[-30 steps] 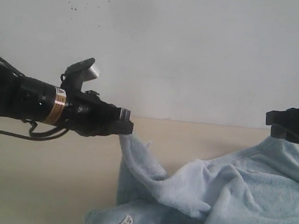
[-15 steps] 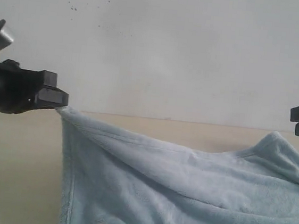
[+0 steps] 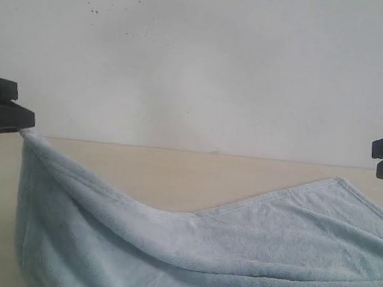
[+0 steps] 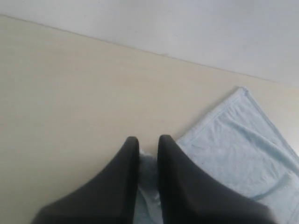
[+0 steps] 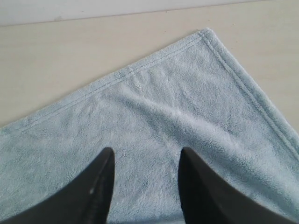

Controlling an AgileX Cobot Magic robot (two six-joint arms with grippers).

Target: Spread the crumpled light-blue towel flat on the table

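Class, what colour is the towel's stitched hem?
Pale blue, like the rest of the towel; the right wrist view shows it best.

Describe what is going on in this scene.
The left gripper is shut on one corner of the towel, holding it up off the table. The right gripper hangs open above the towel's other end, gripping nothing. The towel sags from the raised corner, partly spread but not yet flat.
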